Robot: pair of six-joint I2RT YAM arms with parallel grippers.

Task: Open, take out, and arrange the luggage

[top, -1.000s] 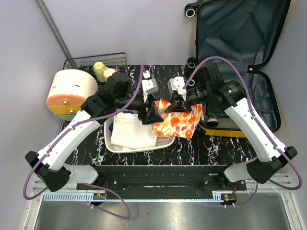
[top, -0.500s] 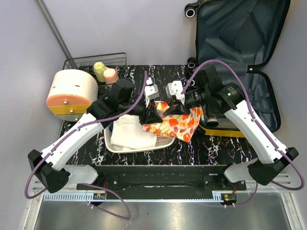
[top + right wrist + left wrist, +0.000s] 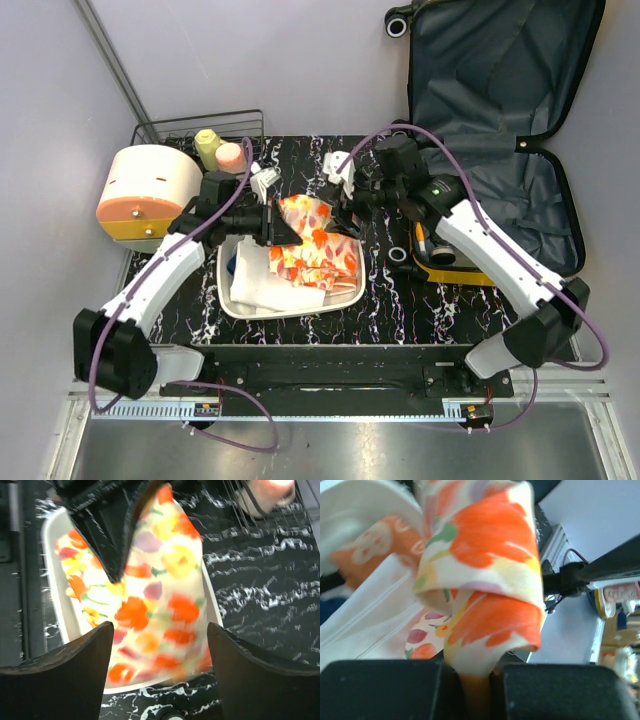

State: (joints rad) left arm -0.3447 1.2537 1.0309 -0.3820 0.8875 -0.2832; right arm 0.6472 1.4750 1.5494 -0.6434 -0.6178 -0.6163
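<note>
On a black marbled table (image 3: pixel 440 300) against a lilac wall (image 3: pixel 300 60), found the luggage (image 3: pixel 500 90) open at far right, judged it stiff and bulky, best taken by rim or handle; saw left gripper (image 3: pixel 282 228) pinched on soft floral cloth (image 3: pixel 318 250) above white tray (image 3: pixel 232 300), right gripper (image 3: pixel 160 630) spread, holding nothing.

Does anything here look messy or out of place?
The flowery cloth is crumpled rather than flat: one end is pinched in the left tool, the rest sags in a heap over the white tray.
</note>
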